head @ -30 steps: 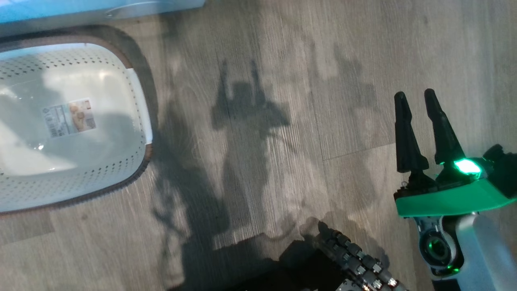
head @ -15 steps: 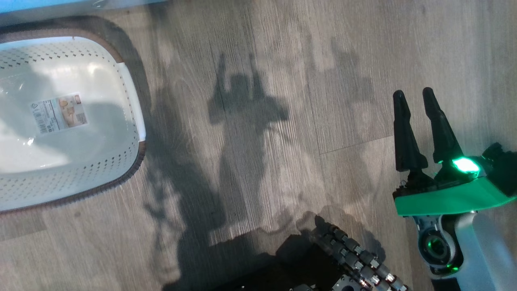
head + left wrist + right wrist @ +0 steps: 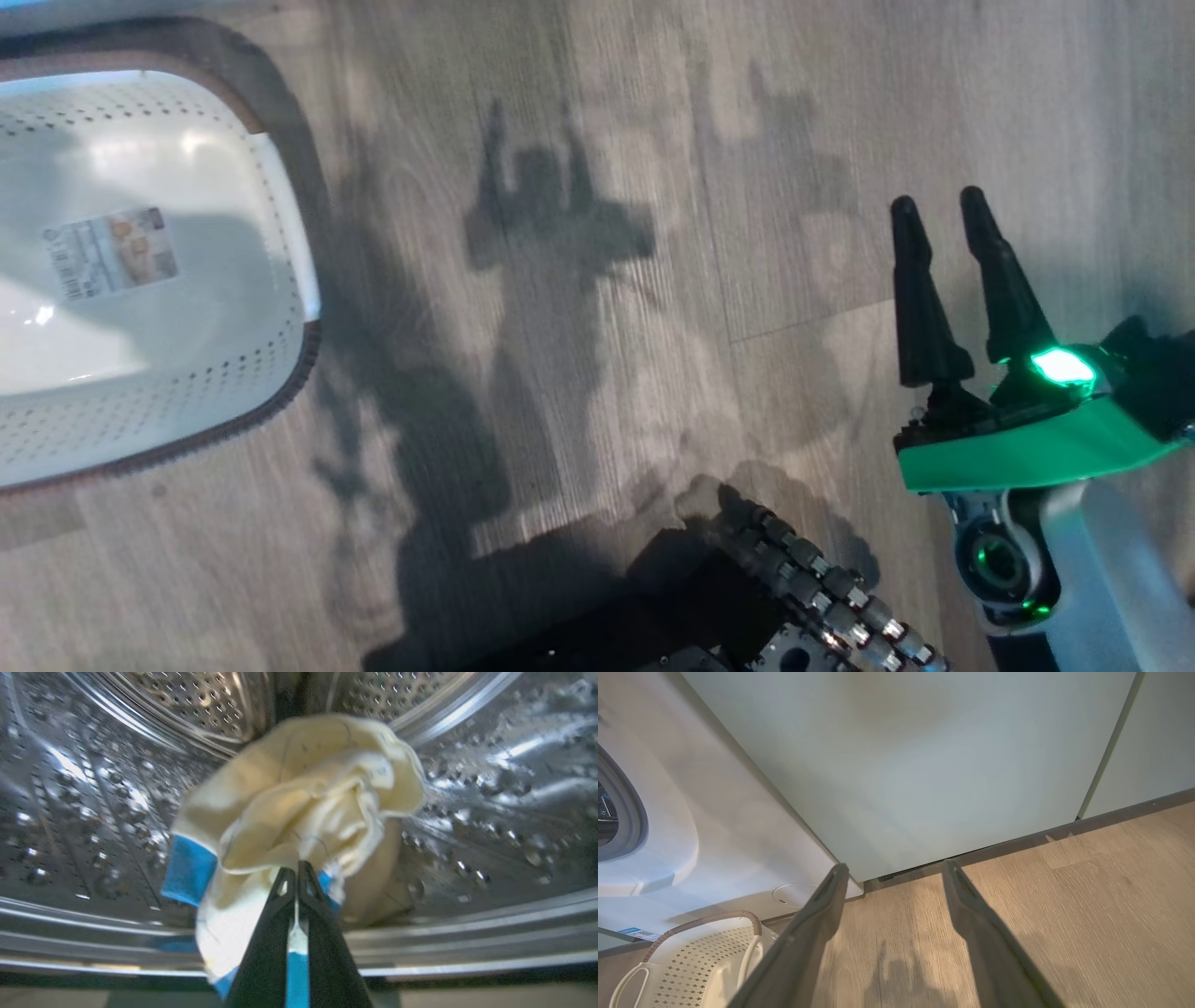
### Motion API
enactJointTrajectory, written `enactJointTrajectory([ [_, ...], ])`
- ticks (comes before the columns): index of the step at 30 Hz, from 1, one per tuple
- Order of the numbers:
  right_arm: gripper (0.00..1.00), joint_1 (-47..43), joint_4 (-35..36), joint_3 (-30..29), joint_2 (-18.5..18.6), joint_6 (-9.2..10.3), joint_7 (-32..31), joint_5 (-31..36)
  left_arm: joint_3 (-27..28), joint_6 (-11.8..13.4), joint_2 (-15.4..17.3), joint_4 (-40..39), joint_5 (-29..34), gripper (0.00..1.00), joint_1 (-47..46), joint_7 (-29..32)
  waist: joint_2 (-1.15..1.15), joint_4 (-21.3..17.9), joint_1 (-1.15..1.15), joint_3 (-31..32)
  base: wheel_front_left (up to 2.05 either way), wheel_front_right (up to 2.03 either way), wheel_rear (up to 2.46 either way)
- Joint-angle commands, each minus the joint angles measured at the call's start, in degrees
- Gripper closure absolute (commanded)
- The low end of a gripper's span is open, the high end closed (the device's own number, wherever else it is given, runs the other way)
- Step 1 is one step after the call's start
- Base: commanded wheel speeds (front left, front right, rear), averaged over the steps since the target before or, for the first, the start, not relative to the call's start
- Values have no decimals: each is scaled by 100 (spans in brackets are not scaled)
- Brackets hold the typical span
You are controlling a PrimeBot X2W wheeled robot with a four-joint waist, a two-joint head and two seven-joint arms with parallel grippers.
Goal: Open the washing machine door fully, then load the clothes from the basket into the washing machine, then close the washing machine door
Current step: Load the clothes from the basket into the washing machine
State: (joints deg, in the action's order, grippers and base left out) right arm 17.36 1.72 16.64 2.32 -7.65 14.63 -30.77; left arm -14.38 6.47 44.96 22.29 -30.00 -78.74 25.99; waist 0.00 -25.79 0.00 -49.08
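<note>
my left gripper (image 3: pixel 296 867) clenched, clothes (image 3: pixel 303 798) at its tips; right gripper (image 3: pixel 936 202) released. risk: fabric snags, drags out of washing machine (image 3: pixel 93 788) w/ me.

The basket (image 3: pixel 187 401) in front of the washing machine (image 3: pixel 714 826) is cut off by the picture's edge, and its label (image 3: pixel 110 252) is too blurred to read. Inside the washing machine, the garment (image 3: pixel 303 793) is blurred. Its lower part is hidden behind the closed fingers of the left gripper (image 3: pixel 297 868). The washing machine's porthole (image 3: pixel 626 812) is cropped.
</note>
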Motion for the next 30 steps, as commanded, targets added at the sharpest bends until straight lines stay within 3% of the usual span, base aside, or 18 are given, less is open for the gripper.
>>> enactJointTrajectory([
  [1, 0, -43, 166, 99, 55, 16, 37, -55, 216, -11, 366, -126, 91, 100, -248, -84, 0, -79, 0, -60, 0, 0, 0],
  [10, 0, 17, 180, 353, 55, 16, 37, -268, 51, -10, 670, 115, 658, 100, -1049, -481, 0, -442, 0, -341, 0, 0, 0],
  [20, 0, -31, 210, 332, 55, 16, 37, -291, -153, 62, 272, 450, 1096, 100, -1673, -2035, 0, -393, 0, -533, 0, 0, 0],
  [30, 0, 9, 220, 304, 55, 16, 37, -257, -266, -157, 58, 1008, 706, 100, -1667, -1214, 0, -291, 0, -606, 0, 0, 0],
])
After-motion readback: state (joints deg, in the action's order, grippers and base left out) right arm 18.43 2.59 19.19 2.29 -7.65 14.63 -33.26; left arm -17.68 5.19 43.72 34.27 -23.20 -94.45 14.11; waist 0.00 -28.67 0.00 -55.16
